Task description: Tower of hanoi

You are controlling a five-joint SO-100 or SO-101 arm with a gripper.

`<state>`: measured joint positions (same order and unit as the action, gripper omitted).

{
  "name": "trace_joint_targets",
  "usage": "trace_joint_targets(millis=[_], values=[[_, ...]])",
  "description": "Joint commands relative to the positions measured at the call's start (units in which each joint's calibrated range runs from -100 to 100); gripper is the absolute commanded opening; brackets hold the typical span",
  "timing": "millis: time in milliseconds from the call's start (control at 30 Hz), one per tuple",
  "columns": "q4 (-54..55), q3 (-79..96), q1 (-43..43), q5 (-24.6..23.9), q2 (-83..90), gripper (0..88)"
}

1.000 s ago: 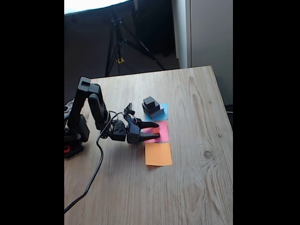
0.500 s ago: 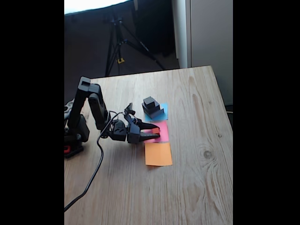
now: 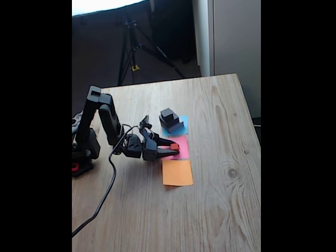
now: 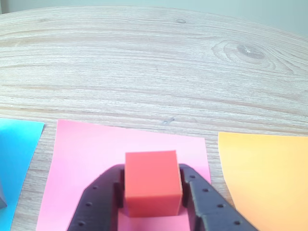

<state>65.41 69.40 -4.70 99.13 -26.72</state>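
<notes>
The tiny red cube (image 4: 153, 187) sits low over the pink paper square (image 4: 86, 149), and my gripper (image 4: 153, 177) is shut on it, one black finger pressed against each side. In the fixed view the gripper (image 3: 176, 147) reaches right from the arm, with the red cube (image 3: 174, 147) at its tips above the pink square (image 3: 183, 142). Just behind, on the blue paper square (image 3: 184, 126), stands the rest of the tower (image 3: 170, 123): dark slabs stacked with a small black cube (image 3: 167, 113) on top.
An orange paper square (image 3: 177, 172) lies in front of the pink one on the wooden table (image 3: 220, 199). The arm's base (image 3: 84, 149) stands at the table's left edge, its cable (image 3: 107, 191) trailing forward. A tripod (image 3: 131, 47) stands behind the table.
The fingers, spread wider apart over the pink square a second ago, have come together on the red cube. The arm itself has barely moved.
</notes>
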Motion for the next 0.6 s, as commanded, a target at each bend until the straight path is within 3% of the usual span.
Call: trace_joint_targets(millis=[0, 200, 567], values=[[-1.8, -0.2, 1.1, 0.9, 2.0, 3.1], [-8.9, 0.5, 2.3, 0.5, 9.1, 3.2], [-35.7, -1.1, 3.8, -6.8, 31.6, 3.2]])
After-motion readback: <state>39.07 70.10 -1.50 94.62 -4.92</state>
